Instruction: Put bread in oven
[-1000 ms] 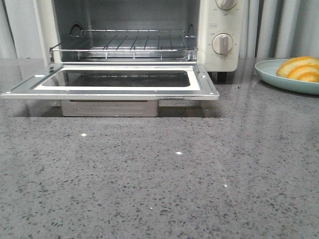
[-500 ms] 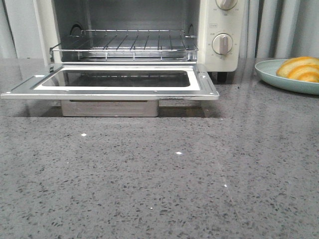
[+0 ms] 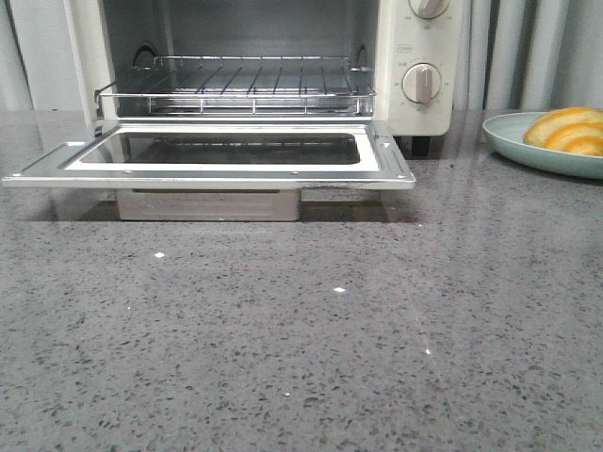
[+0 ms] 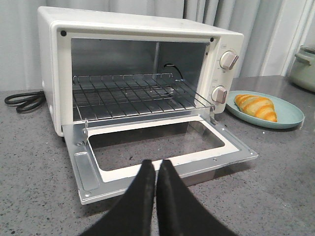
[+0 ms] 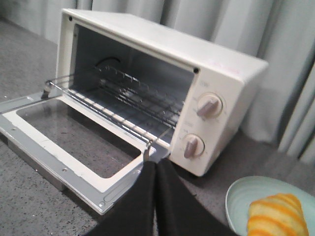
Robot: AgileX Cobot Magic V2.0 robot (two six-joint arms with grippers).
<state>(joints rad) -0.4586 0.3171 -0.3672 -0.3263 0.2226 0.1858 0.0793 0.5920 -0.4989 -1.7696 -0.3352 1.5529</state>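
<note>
1. On the grey speckled counter (image 3: 301, 358), seen from the front, the oven (image 3: 419, 56) stands at the back with its glass door (image 3: 217, 155) dropped flat toward me and the wire rack (image 3: 236, 85) bare inside. Two round knobs (image 3: 420, 83) sit on its right panel. Off to the right, well apart from the oven, the bread (image 3: 565, 129) lies on a pale teal plate (image 3: 513, 141), both cut off by the edge of the view. Neither arm shows from this side.

2. From the left wrist, the left gripper (image 4: 156, 169) hangs just in front of the open door (image 4: 157, 147), its two black fingers (image 4: 142, 196) pressed together with nothing between them. The rack (image 4: 138, 93) inside is bare. The bread (image 4: 256, 106) rests on the plate (image 4: 290, 115) to the right of the oven (image 4: 49, 59), near the knobs. A black cord (image 4: 22, 101) lies coiled on the counter by the oven's other side, and part of a pale green pot (image 4: 305, 69) shows at the far edge.

3. From the right wrist, the right gripper (image 5: 155, 169) also has its fingers (image 5: 170, 201) closed on nothing, pointing at the oven's (image 5: 221, 73) front corner below the knobs (image 5: 209, 105). The bread (image 5: 275, 216) sits on the plate (image 5: 241, 196) close beside the gripper, apart from it.
</note>
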